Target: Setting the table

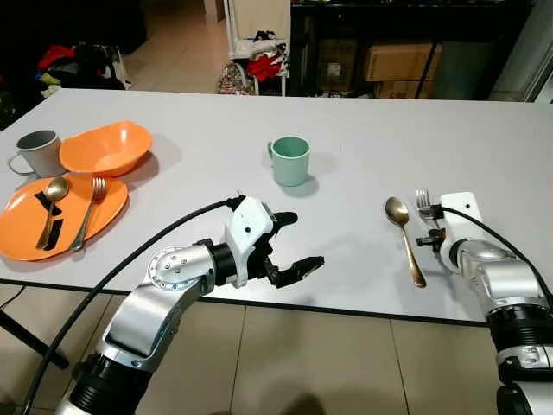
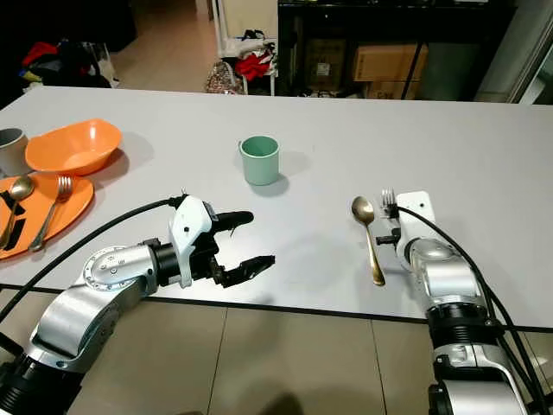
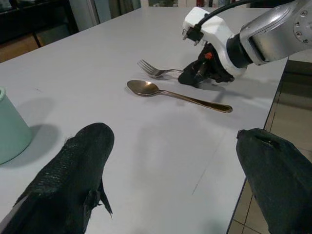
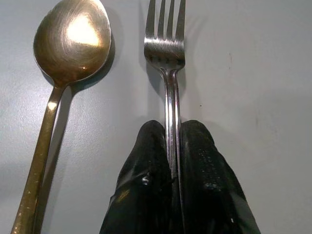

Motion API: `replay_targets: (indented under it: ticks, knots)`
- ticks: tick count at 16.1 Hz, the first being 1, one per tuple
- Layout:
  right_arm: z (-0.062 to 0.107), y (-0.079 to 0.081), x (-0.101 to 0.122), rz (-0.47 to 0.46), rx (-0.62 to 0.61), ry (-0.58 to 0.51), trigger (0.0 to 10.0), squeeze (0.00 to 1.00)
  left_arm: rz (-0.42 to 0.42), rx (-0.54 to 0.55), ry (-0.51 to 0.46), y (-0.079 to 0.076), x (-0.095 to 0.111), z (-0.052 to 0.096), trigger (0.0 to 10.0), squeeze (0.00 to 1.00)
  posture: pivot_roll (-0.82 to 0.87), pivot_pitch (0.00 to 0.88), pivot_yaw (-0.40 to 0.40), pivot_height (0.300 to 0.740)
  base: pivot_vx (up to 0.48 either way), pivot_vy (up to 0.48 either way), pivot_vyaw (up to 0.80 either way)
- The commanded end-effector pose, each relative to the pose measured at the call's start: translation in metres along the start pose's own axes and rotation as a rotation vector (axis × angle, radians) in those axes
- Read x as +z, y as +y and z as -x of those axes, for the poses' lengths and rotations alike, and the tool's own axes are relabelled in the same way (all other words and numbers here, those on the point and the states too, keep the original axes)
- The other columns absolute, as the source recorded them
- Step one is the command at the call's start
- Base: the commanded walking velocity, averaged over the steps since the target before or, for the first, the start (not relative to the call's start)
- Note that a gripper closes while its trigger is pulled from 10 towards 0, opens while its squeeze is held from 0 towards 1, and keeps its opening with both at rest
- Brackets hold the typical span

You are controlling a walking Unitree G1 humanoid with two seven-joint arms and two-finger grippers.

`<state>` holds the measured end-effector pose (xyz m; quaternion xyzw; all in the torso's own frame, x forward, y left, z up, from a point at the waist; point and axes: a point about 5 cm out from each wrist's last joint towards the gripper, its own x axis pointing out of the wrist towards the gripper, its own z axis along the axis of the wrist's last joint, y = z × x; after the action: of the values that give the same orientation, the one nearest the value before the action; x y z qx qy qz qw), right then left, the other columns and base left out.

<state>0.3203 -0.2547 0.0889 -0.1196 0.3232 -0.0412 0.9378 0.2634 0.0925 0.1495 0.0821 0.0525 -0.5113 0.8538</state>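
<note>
We find the left gripper (image 1: 292, 242) nearest, fingers spread and empty at the table (image 1: 363, 130) edge. The right gripper (image 4: 174, 161) pinches the fork (image 4: 165, 53) handle, fork flat just beside the spoon (image 1: 404, 236), long axes parallel, tines away.

Beyond the worktop: cardboard boxes (image 1: 403, 63) on a dark shelf; white rack (image 1: 259, 43) holding red cloth; clothing heap (image 1: 73, 65); tiled floor (image 1: 285, 354).

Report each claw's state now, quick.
Left claw: open, holding nothing, over the table edge.
Right claw: closed on the fork, beside the spoon.
</note>
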Motion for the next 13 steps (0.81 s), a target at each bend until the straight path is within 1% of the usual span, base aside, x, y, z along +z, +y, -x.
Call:
replay_targets:
  ticks: [1, 4, 8, 12, 13]
  knots:
    - [-0.003, 0.013, -0.017, 0.014, 0.052, 0.076, 10.0, 0.00, -0.010, -0.005, 0.011, 0.001, 0.001, 0.000, 10.0, 0.00, 0.00, 0.000, 0.052, 0.740, 0.000, 0.000, 0.00]
    - [0.002, 0.012, -0.024, 0.017, 0.052, 0.093, 10.0, 0.00, -0.012, -0.006, 0.010, 0.001, 0.001, 0.000, 10.0, 0.00, 0.00, 0.000, 0.049, 0.740, 0.000, 0.000, 0.00]
    - [0.017, 0.014, -0.032, -0.020, 0.061, 0.103, 10.0, 0.00, -0.014, -0.007, 0.015, 0.002, 0.000, -0.001, 10.0, 0.00, 0.00, 0.000, 0.052, 0.740, 0.000, 0.000, 0.00]
    - [0.022, 0.017, -0.037, -0.024, 0.058, 0.119, 10.0, 0.00, -0.009, -0.040, 0.024, -0.001, -0.001, -0.002, 10.0, 0.00, -0.01, 0.000, 0.054, 0.740, 0.000, 0.000, 0.00]
    - [0.023, 0.018, -0.037, -0.027, 0.055, 0.122, 10.0, 0.16, -0.009, -0.041, 0.026, -0.001, -0.001, -0.002, 10.0, 0.00, -0.01, 0.000, 0.053, 0.740, 0.000, 0.000, 0.00]
